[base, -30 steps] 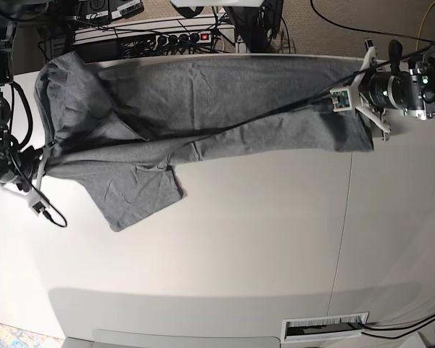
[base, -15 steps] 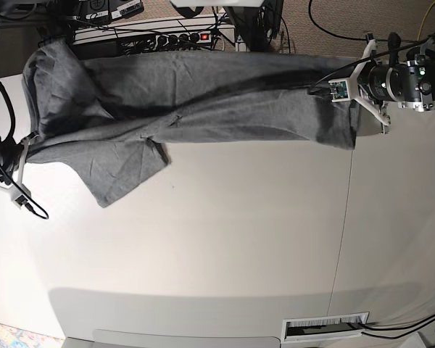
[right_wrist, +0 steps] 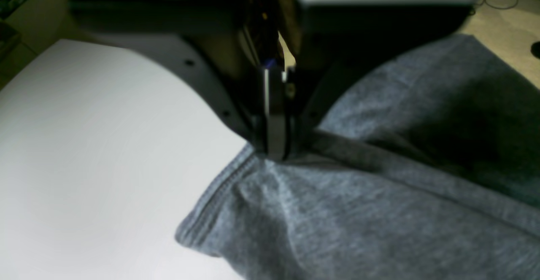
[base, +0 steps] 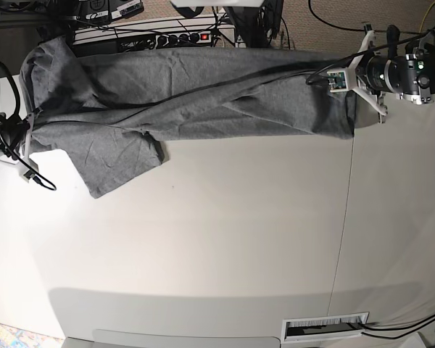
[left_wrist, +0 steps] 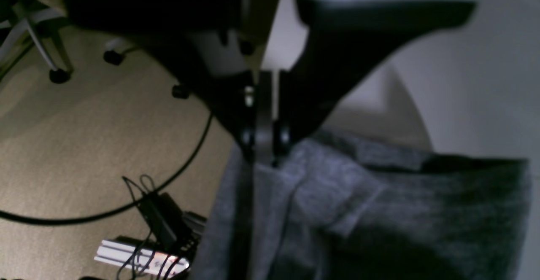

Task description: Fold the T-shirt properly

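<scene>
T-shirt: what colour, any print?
Plain heather grey T-shirt, no print visible; base view shows it best.

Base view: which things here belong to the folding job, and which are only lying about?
Belongs to the job:
- T-shirt
- left pincer
- right pincer
- white table

Only lying about:
- power strip
- cables on the floor

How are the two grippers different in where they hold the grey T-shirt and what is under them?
The right gripper pinches a stitched hem over the white table; the left gripper pinches plain bunched fabric with carpet floor beneath it. In the base view, the left gripper is at the T-shirt's right end, the right gripper at its left end. Both sets of jaws look nearly closed on cloth.
</scene>
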You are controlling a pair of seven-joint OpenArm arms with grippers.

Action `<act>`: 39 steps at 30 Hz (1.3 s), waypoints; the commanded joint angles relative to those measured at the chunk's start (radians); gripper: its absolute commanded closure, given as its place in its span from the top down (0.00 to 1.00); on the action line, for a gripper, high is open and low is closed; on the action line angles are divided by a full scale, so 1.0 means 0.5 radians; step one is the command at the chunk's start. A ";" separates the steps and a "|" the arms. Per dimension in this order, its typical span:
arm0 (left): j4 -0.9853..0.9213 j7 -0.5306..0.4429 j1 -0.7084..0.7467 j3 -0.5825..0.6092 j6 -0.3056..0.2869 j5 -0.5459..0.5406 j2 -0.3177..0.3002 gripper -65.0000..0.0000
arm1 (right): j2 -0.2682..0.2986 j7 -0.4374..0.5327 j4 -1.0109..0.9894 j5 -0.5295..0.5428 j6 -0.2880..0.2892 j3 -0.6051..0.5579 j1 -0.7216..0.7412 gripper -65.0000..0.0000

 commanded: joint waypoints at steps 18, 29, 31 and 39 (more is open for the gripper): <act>0.276 -0.391 -0.027 -0.020 0.231 0.283 0.234 0.20 | 0.049 0.211 0.104 -0.089 -0.009 0.022 0.167 0.26; -0.113 -0.554 -0.027 -0.020 0.281 0.484 0.741 0.00 | -0.469 0.784 -0.005 -0.453 -0.006 0.021 0.376 0.26; -0.166 -0.555 -0.027 -0.020 0.281 0.498 0.768 0.00 | -0.529 0.865 -0.065 -0.520 -0.006 0.021 0.376 0.26; -0.206 -0.555 -0.027 -0.020 0.281 0.498 0.771 0.00 | -0.566 1.132 -0.288 -0.698 -0.005 0.021 0.376 0.30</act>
